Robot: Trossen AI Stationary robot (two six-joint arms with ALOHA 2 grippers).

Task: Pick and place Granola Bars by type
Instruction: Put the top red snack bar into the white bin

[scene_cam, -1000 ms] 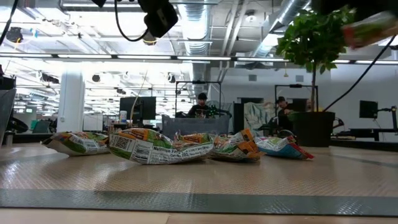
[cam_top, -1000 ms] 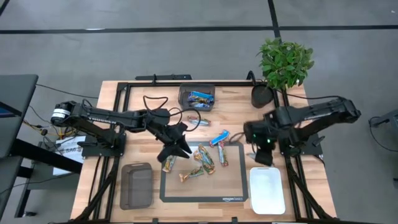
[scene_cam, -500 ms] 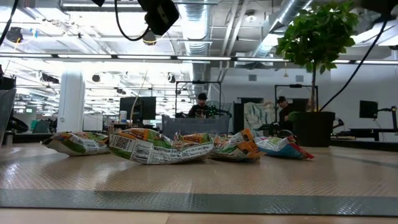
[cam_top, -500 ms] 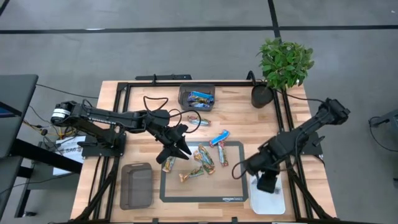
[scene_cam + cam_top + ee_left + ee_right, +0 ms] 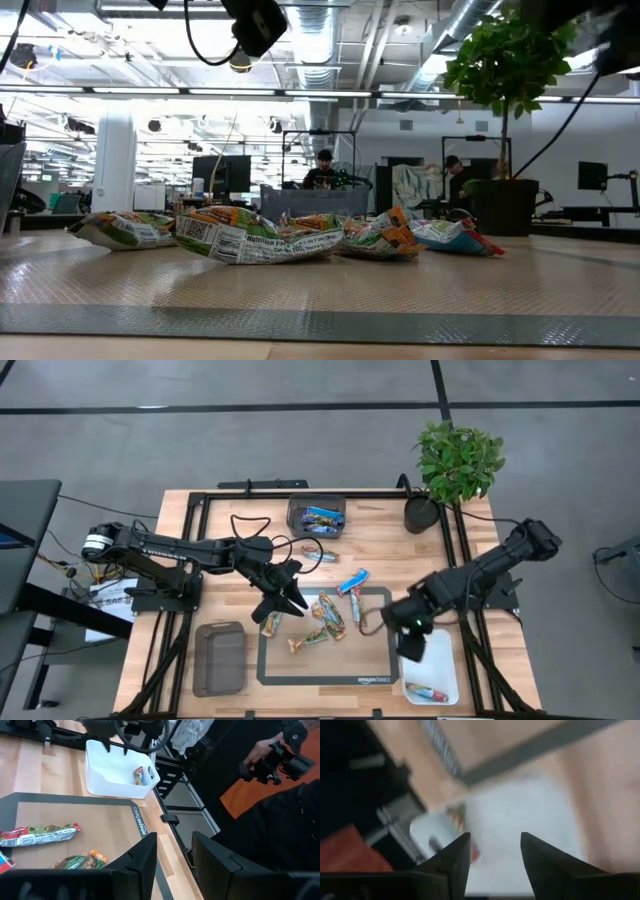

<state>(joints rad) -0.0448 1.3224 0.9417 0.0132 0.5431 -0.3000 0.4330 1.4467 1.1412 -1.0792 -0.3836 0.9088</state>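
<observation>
Several granola bars (image 5: 325,617) lie flat on the dark mat (image 5: 375,660); in the low view they form a row (image 5: 260,236). A blue bar (image 5: 352,580) rests on the mat's far edge, and another bar (image 5: 320,555) lies on the wood beyond it. My left gripper (image 5: 285,610) hovers open over the mat's far left part (image 5: 175,860). Nothing is between its fingers. My right gripper (image 5: 412,648) is open above the far end of the white tray (image 5: 445,660) and is blurred in its wrist view (image 5: 492,855). One bar (image 5: 428,691) lies in the tray's near end.
A dark bin (image 5: 317,515) holding blue bars stands at the far middle. Another dark bin (image 5: 218,657) sits near the left of the mat. A potted plant (image 5: 458,460) stands at the far right. A person with a camera (image 5: 280,760) stands beyond the table.
My right gripper has swung from beside the mat's far right corner toward the near edge, over the white tray, carrying a bar. It has opened there, and the bar has fallen into the tray's near end. The gripper has then drawn back a little toward the mat.
</observation>
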